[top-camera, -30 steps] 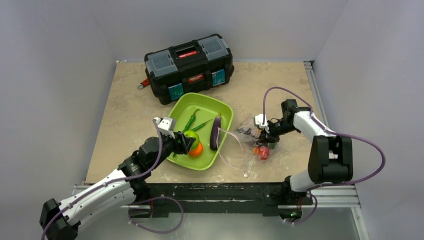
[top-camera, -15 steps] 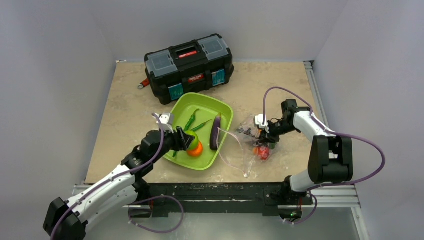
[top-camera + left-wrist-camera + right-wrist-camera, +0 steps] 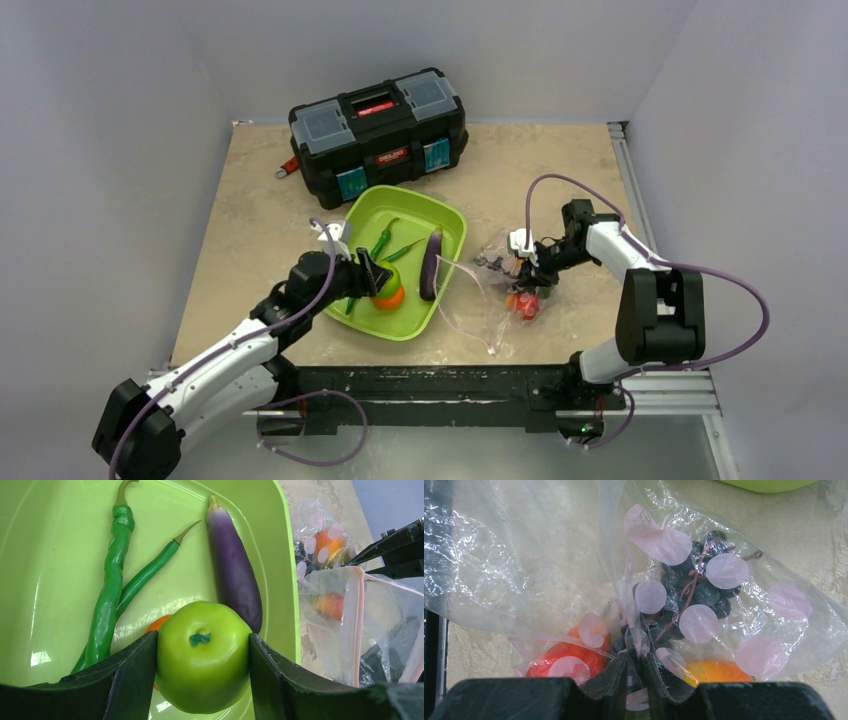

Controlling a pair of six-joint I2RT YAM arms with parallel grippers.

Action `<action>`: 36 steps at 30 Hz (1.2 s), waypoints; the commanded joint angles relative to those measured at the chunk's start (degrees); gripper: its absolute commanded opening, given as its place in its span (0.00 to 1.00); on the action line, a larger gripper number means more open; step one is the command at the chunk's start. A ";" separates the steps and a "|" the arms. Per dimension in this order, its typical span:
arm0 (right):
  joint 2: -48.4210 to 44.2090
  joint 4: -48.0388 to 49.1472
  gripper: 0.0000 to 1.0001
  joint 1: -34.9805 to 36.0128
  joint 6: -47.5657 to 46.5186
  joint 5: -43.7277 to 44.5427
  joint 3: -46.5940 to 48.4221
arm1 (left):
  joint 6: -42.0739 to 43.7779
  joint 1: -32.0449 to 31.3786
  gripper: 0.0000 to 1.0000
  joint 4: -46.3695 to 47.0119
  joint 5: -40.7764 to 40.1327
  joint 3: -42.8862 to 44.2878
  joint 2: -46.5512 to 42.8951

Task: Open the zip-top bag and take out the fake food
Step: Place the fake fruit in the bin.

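- The left end effector (image 3: 201, 645) is clamped on the green apple (image 3: 200, 680), low over the lime-green tray (image 3: 50, 555) at its 7 o'clock corner, with the arm stretched forward.
- The right end effector (image 3: 636, 672), nearly together, pinches the zip-top bag (image 3: 524, 555), which lies on the desk (image 3: 260, 200) at the tray's 3 o'clock.
- Dark berries (image 3: 699, 587), a strawberry (image 3: 559, 662) and a mango (image 3: 719, 672) sit inside the bag.
- An eggplant (image 3: 232, 575) and green chili peppers (image 3: 107, 595) lie in the tray.
- A toolbox (image 3: 378, 135) stands at the tray's 12 o'clock.

The left hand (image 3: 202, 647) grips a green toy fruit (image 3: 202, 665) over the tray (image 3: 50, 555).
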 commanded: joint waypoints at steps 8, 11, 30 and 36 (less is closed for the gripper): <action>0.20 -1.09 0.19 -0.31 -0.71 -0.51 1.54 | -1.07 1.38 0.00 -0.11 2.23 4.38 2.95; 0.14 -1.18 0.19 -0.25 -0.71 -0.51 1.49 | -1.14 1.65 0.00 -0.72 2.27 4.84 3.30; 0.29 -1.27 0.20 -0.25 -0.74 -0.51 1.66 | -0.37 1.98 0.00 -5.24 2.48 7.82 4.14; 0.32 -1.27 0.20 -0.25 -0.76 -0.51 1.66 | -0.11 1.93 0.16 -6.25 2.92 8.83 3.82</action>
